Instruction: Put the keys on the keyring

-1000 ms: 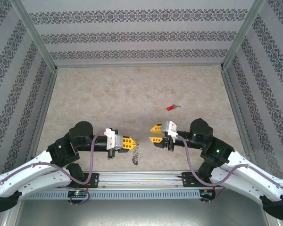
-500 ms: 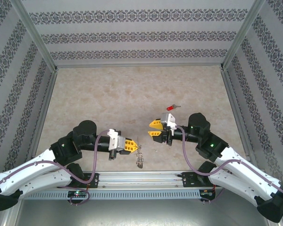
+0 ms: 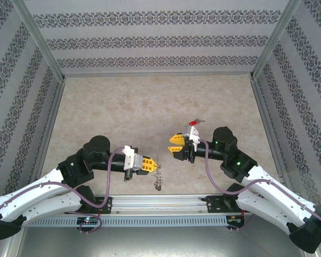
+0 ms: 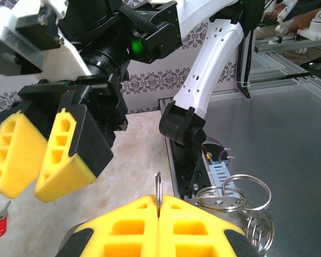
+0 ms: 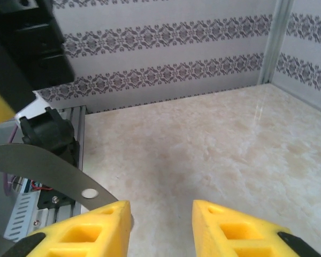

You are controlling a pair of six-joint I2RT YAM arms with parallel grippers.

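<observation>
Left claw [image 3: 151, 164]: pressed together on a thin metal edge of the keyring [image 3: 158, 176], which dangles beside it at lower centre of the overhead frame.
Right claw [image 3: 176, 146]: spread, nothing between its pads, facing the left claw just right of centre.
Red key [image 3: 193, 123]: on the table [image 3: 123, 107], just above the right claw in the overhead frame, not picked up.
Risk, grip: you hold the ring by a sliver, so a nudge could twist or drop it.
Risk, reach: your right claw points away from the key, so turning towards it may clip the ring or flick the key off.
</observation>
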